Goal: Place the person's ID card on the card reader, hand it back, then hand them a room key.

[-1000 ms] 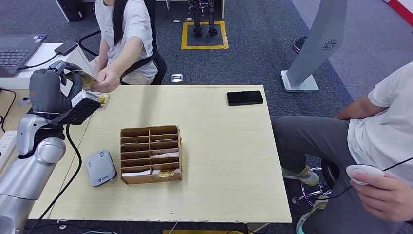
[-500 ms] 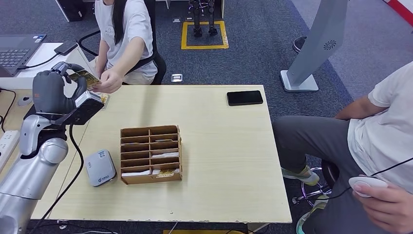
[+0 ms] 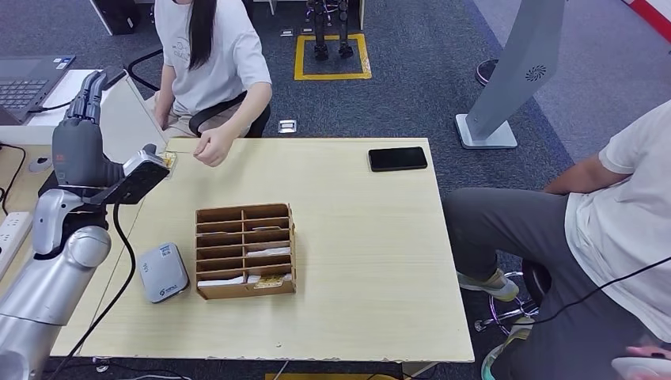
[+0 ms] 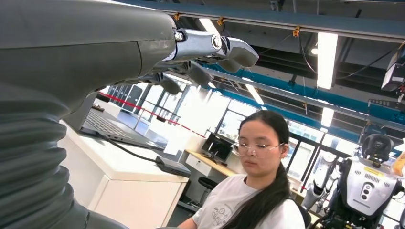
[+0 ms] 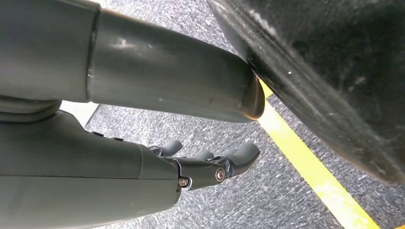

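My left hand is raised beside the table's far left corner, fingers stretched upward and apart with nothing in them; the left wrist view shows the same bare fingers in front of the seated person. That person has a closed fist resting on the table's far edge; I cannot tell whether the ID card is inside it. A yellowish card lies at the table corner, partly hidden behind my wrist. The grey card reader lies front left. My right hand hangs over the floor, holding nothing.
A wooden slotted box with cards in its lower slots stands mid-table beside the reader. A black phone lies at the far right of the table. A second person sits at the right. A laptop rests on the desk to the left.
The person has drawn the card out of my left hand and pulled their hand back to the table edge. My left fingers have straightened upward, now bare.
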Available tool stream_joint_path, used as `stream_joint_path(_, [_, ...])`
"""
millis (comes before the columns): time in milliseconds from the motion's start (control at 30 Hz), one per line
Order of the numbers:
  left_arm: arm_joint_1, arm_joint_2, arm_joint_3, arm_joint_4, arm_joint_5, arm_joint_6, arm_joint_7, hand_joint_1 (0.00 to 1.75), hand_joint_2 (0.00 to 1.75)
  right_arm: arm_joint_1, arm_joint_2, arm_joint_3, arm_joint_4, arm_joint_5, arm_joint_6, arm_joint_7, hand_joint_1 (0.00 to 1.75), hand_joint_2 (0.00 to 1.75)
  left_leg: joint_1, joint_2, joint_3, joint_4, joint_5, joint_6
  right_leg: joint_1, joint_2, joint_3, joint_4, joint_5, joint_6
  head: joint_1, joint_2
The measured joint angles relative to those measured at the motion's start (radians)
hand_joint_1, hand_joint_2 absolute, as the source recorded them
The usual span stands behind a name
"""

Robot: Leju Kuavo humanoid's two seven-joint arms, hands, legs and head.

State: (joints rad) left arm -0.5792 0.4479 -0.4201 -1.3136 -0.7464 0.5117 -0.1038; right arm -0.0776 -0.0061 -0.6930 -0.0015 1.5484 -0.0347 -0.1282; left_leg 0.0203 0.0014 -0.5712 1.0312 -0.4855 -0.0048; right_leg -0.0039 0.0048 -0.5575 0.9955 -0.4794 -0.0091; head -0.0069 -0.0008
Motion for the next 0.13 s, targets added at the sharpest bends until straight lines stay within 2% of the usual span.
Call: stream_joint_path(133, [0.004, 0.007, 0.001, 0.006, -0.004, 0.004, 0.000, 0.00, 1.75, 0.001, 0.000, -0.006, 0.000, 0.000, 0.000, 0.000, 0.00, 0.00, 0.000, 0.000, 0.000, 0.000, 0.000, 0.000, 0.000, 0.000, 0.000, 0.000, 0.000, 0.000, 0.000, 0.000])
